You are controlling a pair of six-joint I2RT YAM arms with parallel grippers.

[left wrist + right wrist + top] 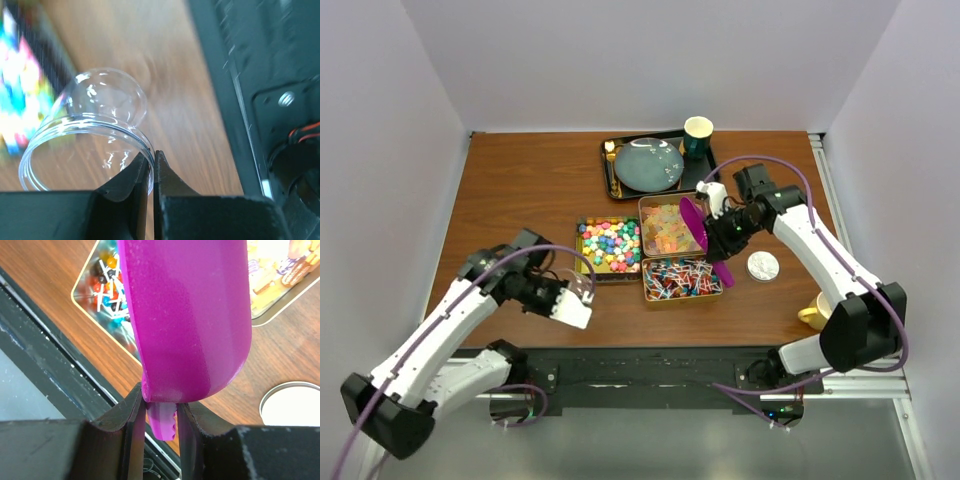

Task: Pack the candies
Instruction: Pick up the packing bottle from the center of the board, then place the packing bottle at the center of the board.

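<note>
We see the left pincer (pixel 152 159) pinched narrow on the rim of a clear round plastic jar (pixel 102 112), at the near left of the worktop (pixel 520 190). The right pincer (pixel 161 407) grips the handle of the purple scoop (pixel 185 315). The candies (pixel 620 250) lie in tins (pixel 579 246) mid-worktop: multicoloured pieces (pixel 605 240) left, pale gummies (pixel 666 228) far right, lollipops near right.

Multicoloured candies (pixel 610 244) left; pale gummies (pixel 663 230) right; red-blue lollipops just nearside of gummies.
</note>
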